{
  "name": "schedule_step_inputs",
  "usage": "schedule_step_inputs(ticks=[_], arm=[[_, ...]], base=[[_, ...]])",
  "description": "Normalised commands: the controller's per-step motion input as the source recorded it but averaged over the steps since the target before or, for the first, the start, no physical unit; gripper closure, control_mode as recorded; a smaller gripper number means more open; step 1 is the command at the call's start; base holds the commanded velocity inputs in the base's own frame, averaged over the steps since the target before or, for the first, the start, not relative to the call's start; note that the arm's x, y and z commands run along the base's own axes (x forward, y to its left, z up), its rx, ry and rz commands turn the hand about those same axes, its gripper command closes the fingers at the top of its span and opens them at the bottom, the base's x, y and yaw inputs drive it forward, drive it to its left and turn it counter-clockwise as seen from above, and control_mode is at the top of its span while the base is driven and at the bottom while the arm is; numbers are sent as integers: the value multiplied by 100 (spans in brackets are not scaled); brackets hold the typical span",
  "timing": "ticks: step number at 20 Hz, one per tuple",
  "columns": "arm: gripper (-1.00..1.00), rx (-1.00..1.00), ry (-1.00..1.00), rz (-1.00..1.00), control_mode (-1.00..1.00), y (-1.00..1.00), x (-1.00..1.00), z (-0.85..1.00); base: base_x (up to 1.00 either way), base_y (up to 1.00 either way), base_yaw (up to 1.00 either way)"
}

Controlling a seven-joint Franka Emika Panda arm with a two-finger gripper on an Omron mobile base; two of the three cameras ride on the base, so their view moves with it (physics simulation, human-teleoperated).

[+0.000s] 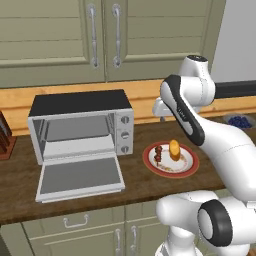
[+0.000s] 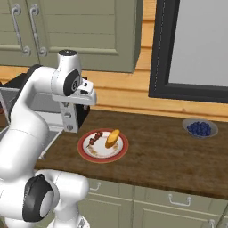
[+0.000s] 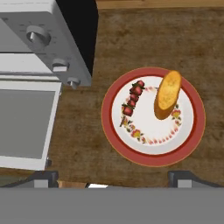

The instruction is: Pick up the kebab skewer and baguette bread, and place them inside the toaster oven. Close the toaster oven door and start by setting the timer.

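Open gripper (image 3: 113,179) hovers above the red-rimmed plate (image 3: 192,131); the thin meat-threaded kebab skewer (image 3: 131,102), at nine o'clock of the golden baguette bread (image 3: 167,94), could slip from a shallow pinch.

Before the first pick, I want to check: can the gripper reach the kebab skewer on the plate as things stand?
Probably yes. The gripper hangs open above the plate; the kebab skewer lies uncovered, apart from the baguette bread.

The white arm with dark joints rises from its base, elbow bent high, wrist turned downward above the surface's middle. Its gripper (image 3: 112,178) hangs empty, the 2 dark finger tips (image 3: 42,178) spread wide apart, touching nothing.
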Motion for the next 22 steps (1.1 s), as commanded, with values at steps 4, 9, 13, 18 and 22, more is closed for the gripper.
schedule_step_inputs(ticks=[4, 9, 13, 18, 22], arm=[[-100, 0, 0, 0, 100, 0, 0, 0], [-100, 0, 0, 0, 100, 0, 0, 0], [-100, 0, 0, 0, 100, 0, 0, 0], [-100, 0, 0, 0, 100, 0, 0, 0], [-100, 0, 0, 0, -100, 0, 0, 0]], base=[[0, 23, 0], [0, 0, 0], [0, 0, 0], [0, 0, 0], [0, 0, 0]])
